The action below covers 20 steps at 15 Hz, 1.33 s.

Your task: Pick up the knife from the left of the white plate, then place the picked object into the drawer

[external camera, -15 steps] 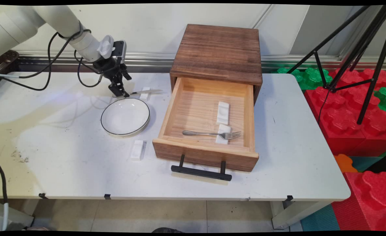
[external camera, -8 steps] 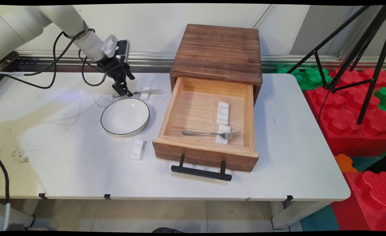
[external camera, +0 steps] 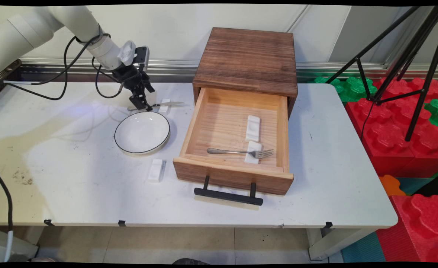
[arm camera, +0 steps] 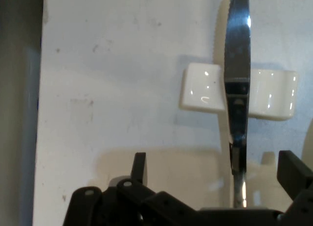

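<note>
On the white counter (external camera: 74, 178) the pincer (arm camera: 215, 174) hangs with fingers spread apart over a knife (arm camera: 237, 89), whose blade crosses a white rest (arm camera: 203, 86) just ahead.

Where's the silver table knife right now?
In the main view, the silver table knife lies across a small white ceramic rest behind the white black-rimmed plate, left of the open wooden drawer, beside the gripper.

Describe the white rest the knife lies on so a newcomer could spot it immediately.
Start at the wooden drawer box; left of it, behind the plate, lies a small white rest beside the gripper. Unlike the other white rests, it carries a knife.
</note>
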Motion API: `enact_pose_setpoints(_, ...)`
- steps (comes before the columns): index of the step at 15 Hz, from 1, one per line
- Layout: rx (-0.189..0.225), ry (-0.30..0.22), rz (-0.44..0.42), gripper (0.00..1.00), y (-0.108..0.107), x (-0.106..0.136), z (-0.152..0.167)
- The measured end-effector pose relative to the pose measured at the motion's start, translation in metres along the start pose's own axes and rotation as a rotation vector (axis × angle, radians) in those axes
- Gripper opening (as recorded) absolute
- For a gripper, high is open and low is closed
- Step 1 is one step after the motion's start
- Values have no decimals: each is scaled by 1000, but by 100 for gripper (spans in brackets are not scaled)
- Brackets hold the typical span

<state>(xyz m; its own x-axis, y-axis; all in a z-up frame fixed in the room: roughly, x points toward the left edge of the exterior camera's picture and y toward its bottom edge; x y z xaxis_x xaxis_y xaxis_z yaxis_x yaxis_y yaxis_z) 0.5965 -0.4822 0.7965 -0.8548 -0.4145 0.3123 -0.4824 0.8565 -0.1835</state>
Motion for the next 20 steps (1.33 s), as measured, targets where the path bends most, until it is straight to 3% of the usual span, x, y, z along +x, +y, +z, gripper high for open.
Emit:
enact_pose_setpoints(3, -5, 1, -4, 100, -1, 1, 2)
enact_pose_setpoints(4, -7, 1, -6, 0, -2, 1, 2)
enact_pose_setpoints(20, -25, -1, -28, 0, -4, 0, -6)
